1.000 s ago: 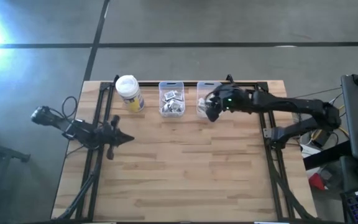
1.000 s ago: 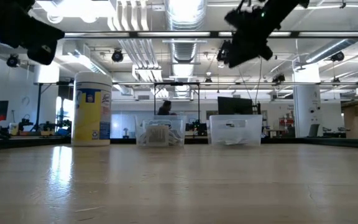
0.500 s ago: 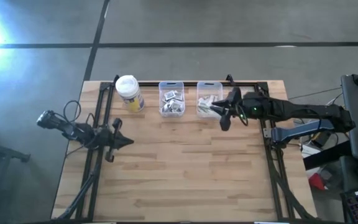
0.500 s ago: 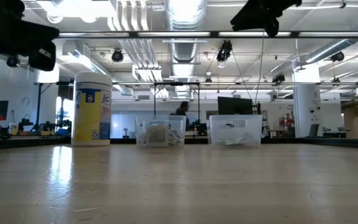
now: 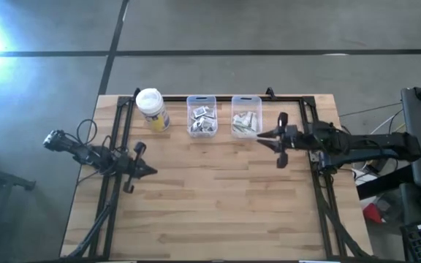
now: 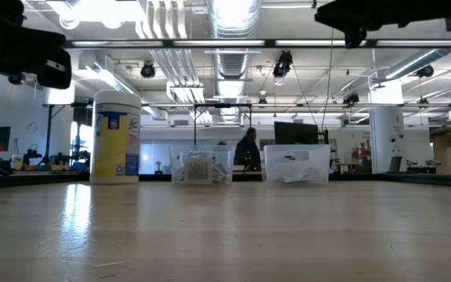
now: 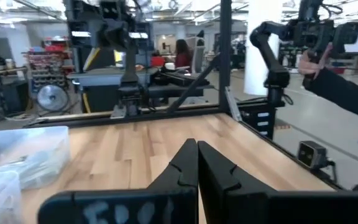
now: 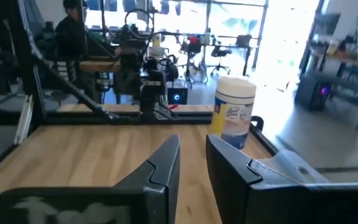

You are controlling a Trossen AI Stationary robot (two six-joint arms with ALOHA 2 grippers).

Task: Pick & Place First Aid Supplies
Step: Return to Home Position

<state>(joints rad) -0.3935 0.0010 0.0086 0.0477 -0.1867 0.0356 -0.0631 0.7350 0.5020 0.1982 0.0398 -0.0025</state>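
While the first aid supplies are lying in the two clear bins, the right gripper, slightly parted and empty, is hovering beside them, apparently homing and needing only retraction; the left gripper, clenched empty, is waiting table-left.

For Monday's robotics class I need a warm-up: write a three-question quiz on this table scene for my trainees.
1. How many clear bins hold packets?
2. True or false: the yellow container stands beside the bins, touching neither.
3. The right end effector holds: A a packet; B nothing; C a lid.
Key: 1 two; 2 true; 3 B.
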